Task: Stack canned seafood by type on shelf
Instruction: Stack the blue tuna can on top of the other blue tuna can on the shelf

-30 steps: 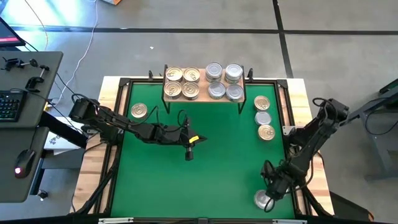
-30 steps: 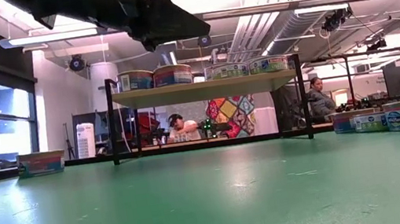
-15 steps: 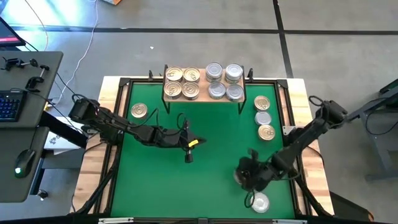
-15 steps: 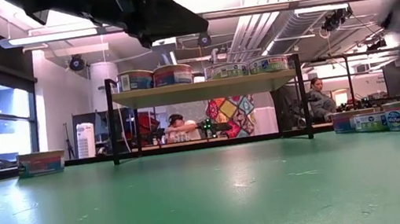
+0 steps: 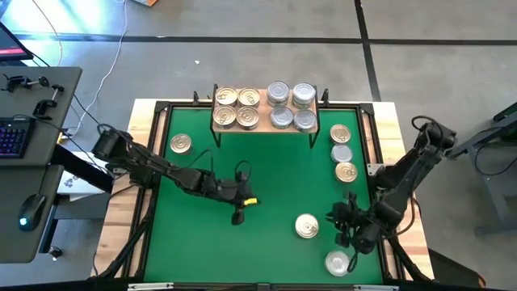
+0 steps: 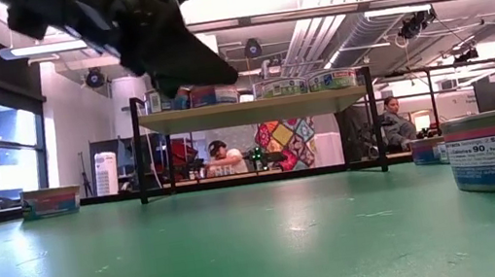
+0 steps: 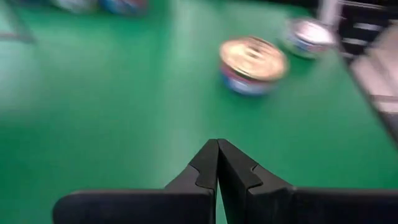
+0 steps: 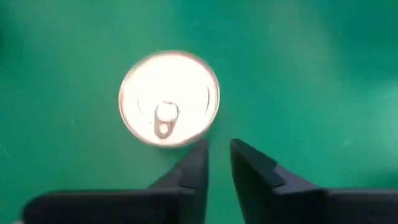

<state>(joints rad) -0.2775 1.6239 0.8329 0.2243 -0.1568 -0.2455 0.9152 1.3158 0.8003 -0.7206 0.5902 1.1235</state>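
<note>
The light-wood shelf (image 5: 263,128) stands at the table's far edge, with gold-lidded tins (image 5: 236,107) on its left half and silver-lidded tins (image 5: 292,105) on its right half. One gold-lidded tin (image 5: 306,226) stands flat on the green table at the near right. My right gripper (image 5: 338,220) hovers just to its right, slightly open with nothing between the fingers (image 8: 216,152). A silver-lidded tin (image 5: 337,262) stands near the front right corner. My left gripper (image 5: 237,213) hangs shut and empty above the table's middle (image 7: 217,149), and the gold-lidded tin (image 7: 252,62) shows ahead of it.
Three more tins (image 5: 342,153) stand in a row along the table's right edge. A single gold-lidded tin (image 5: 180,144) stands at the far left. The middle of the green table (image 5: 266,174) is open. The low view looks under the shelf (image 6: 253,110) to people in the room behind.
My right gripper swung from the near right corner toward the table's middle, then drew back toward the right and rose a little. A gold-lidded tin now stands left of it, where none stood a second ago. My left gripper has moved toward the near edge and sunk a little.
</note>
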